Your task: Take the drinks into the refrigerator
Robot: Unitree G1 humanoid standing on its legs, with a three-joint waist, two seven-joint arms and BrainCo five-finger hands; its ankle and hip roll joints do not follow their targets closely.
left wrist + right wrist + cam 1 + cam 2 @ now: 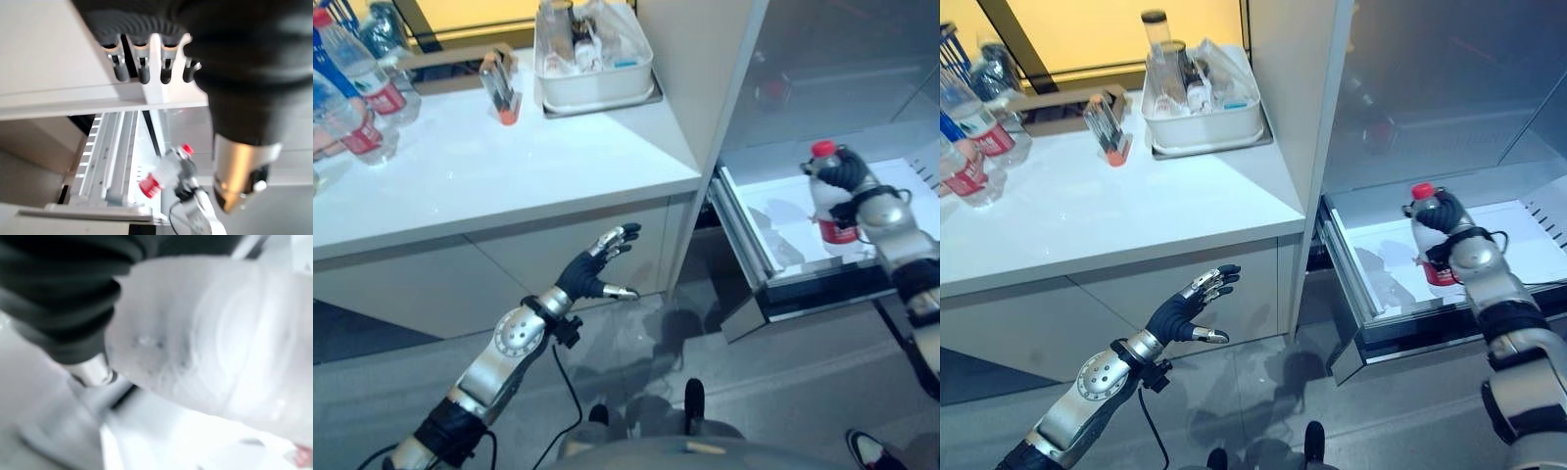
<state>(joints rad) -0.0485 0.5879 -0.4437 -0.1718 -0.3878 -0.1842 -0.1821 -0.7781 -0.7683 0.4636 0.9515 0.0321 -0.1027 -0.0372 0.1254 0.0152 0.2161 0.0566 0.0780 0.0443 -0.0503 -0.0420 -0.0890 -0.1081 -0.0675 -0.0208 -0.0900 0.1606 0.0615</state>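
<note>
Over the pulled-out refrigerator drawer (773, 257), your right hand (854, 186) has its fingers curled round a clear water bottle (827, 201) with a red cap and red label, held upright just above the drawer's white floor. The right wrist view shows the bottle's clear ribbed wall (220, 338) pressed close against the hand's dark cover, which suggests a firm wrap, though the fingertips themselves are hidden there.

Your left hand (597, 269) hangs idle below the edge of the white table (509, 186), fingers straight and spread, holding nothing and well apart from the drawer.

On the table, more red-labelled bottles (352, 98) wait at the far left edge, with a small orange-ended holder (499, 88) and a white bin of containers (592, 73) nearer the refrigerator wall.

From here the risk is in the release, as you would judge it. The bottle is tall and narrow; if your fingers let go while it is off the floor or tilted, it could tip and roll toward the drawer's front lip. Whether the base touches the drawer floor cannot be told from these views, so settle it before you let go. A hand that drags on the label while backing out could also knock the bottle over. The drawer stands well out on its rails (105, 161), so a heavy downward push could jolt it. The remaining bottles lie far across the table from the drawer, and each carry passes the cabinet's corner post (695, 117), where a clipped bottle could slip.
</note>
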